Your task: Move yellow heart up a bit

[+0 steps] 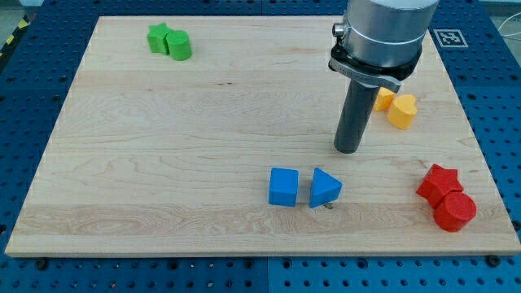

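Observation:
The yellow heart (pixel 402 111) lies at the view's right, in the upper half of the board. A second yellow block (pixel 382 99) touches its left side and is partly hidden behind the arm, so I cannot make out its shape. The thick dark rod (pixel 352 122) comes down just left of these two. The rod's lower end is my tip, in plain view up and to the right of the blue triangle (pixel 325 188). It is below and to the left of the yellow heart.
A blue cube (pixel 283 186) sits just left of the blue triangle. A red star (pixel 440 183) and a red cylinder (pixel 454 212) are at the lower right. A green star (pixel 159 37) and a green cylinder (pixel 180 45) are at the upper left. The wooden board (pixel 163 146) ends close past the red blocks.

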{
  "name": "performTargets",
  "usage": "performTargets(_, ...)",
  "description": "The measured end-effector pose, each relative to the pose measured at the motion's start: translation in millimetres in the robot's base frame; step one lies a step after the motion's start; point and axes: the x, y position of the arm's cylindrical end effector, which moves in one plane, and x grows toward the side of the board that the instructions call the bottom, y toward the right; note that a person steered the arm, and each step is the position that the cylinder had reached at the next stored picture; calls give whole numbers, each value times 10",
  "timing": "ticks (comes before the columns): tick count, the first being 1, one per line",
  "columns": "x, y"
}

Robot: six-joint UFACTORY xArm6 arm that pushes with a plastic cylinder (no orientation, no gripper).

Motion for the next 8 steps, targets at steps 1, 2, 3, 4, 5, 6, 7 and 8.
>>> performTargets(1,-50,-5)
performTargets(2,-199,92)
performTargets(3,-255,224)
performTargets(4,-255,225)
performTargets(5,-249,273)
performTargets(6,-139,496)
performTargets(7,-156,732)
performTargets(8,-141,983)
